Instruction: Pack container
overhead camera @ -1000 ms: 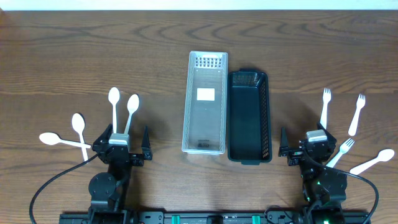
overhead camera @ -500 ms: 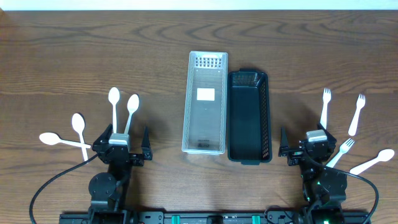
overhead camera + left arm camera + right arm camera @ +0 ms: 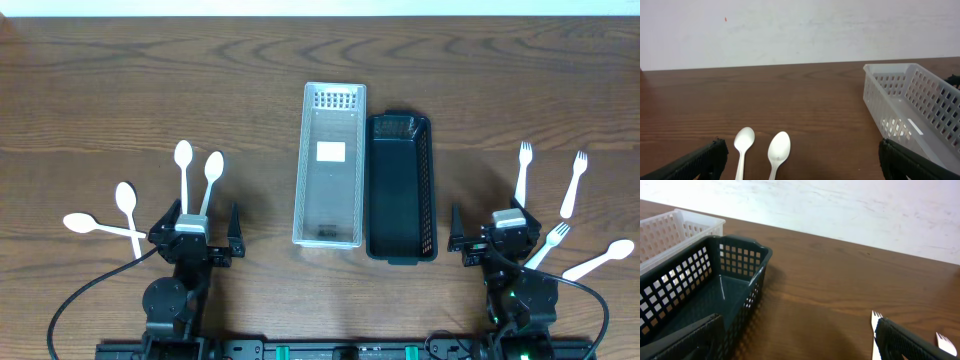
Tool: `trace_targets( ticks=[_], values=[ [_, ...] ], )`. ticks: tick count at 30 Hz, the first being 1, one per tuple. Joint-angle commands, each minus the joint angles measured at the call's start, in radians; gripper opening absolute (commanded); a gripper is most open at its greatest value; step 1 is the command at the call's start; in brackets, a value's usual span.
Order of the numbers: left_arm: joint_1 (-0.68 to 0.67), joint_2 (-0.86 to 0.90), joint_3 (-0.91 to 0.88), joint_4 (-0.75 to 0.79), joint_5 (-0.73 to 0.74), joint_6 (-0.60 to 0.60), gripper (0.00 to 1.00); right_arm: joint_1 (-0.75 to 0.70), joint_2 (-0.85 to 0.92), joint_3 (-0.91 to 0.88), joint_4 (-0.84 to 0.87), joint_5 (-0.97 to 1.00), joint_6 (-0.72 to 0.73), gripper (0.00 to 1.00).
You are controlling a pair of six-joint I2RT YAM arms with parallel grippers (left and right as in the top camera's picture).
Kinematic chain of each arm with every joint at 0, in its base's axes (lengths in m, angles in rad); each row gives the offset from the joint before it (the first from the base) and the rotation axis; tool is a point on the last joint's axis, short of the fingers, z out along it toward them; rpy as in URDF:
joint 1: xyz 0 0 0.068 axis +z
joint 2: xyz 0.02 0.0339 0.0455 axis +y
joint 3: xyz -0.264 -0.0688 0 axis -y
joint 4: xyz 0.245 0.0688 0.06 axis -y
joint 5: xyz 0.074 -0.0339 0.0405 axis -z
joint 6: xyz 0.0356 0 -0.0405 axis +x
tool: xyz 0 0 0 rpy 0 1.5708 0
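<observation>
At the bottom of the overhead view, the left claw (image 3: 203, 214) sits well above the worktop (image 3: 120, 90) with its jaws spread wide and nothing between them. The right claw (image 3: 491, 222) at lower right is likewise apart and empty. Four white spoons (image 3: 183, 168) lie around the left claw at lower left. Two are side by side, just ahead of it, with their bowls pointing away, and two more are fanned out further left. The left wrist view shows the bowls of the nearer pair (image 3: 778, 149) low in the frame, between the two dark fingers (image 3: 695, 162). At lower right lie three white forks (image 3: 523, 170) and, outermost, one piece that looks like a spoon (image 3: 600, 262). One fork lies close beside the right claw. In the middle of the frame, beyond both claws, a clear basket (image 3: 303, 170) and a dark basket (image 3: 432, 190) stand lengthwise and touching, the clear one on the left. Both are unfilled, apart from a white label (image 3: 331, 152) on the clear basket's floor.
</observation>
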Motion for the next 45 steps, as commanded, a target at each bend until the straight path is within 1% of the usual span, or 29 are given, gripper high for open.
trace_targets(
  ticks=[1,13,16,20,22,25,28,31,34,36,39,42,44,45],
  values=[
    [0.002,-0.006,-0.024,-0.021,0.021,-0.008,0.98,0.008,-0.003,-0.002,-0.004,-0.011,0.018,0.99],
    [0.002,-0.006,-0.024,-0.021,0.02,-0.008,0.98,0.008,-0.003,-0.002,-0.003,-0.013,0.024,0.99],
    [0.002,-0.006,-0.024,-0.021,0.019,-0.012,0.98,0.008,-0.003,-0.002,-0.002,-0.016,0.158,0.99],
    [0.002,-0.005,-0.018,-0.023,0.018,-0.103,0.98,0.008,0.003,-0.002,-0.003,-0.019,0.397,0.99],
    [0.002,0.005,0.008,-0.025,0.018,-0.121,0.98,0.008,0.003,0.002,0.001,-0.043,0.445,0.99],
    [0.002,0.064,0.08,-0.031,0.018,-0.117,0.98,0.005,0.007,0.028,-0.004,-0.052,0.444,0.99],
    [0.002,0.199,0.208,-0.076,0.018,-0.116,0.98,-0.003,0.037,0.082,-0.008,-0.052,0.42,0.99],
    [0.002,0.414,0.393,-0.14,0.018,-0.113,0.98,-0.019,0.119,0.176,-0.063,-0.053,0.385,0.99],
    [0.002,0.65,0.618,-0.241,0.018,-0.109,0.98,-0.027,0.248,0.306,-0.159,-0.053,0.328,0.99],
    [0.002,0.799,0.783,-0.35,0.021,-0.109,0.98,-0.027,0.352,0.407,-0.233,-0.052,0.277,0.99],
    [0.002,1.008,1.046,-0.578,0.061,-0.109,0.98,-0.027,0.533,0.584,-0.39,-0.05,0.215,0.99],
    [0.001,1.221,1.328,-0.858,0.081,-0.109,0.98,-0.029,0.729,0.776,-0.6,-0.016,0.211,0.99],
    [0.001,1.337,1.474,-0.983,0.082,-0.11,0.98,-0.028,0.861,0.889,-0.702,-0.03,0.205,0.99],
    [0.001,1.385,1.53,-1.02,0.082,-0.111,0.98,-0.028,0.921,0.937,-0.734,-0.054,0.206,0.99]
  ],
)
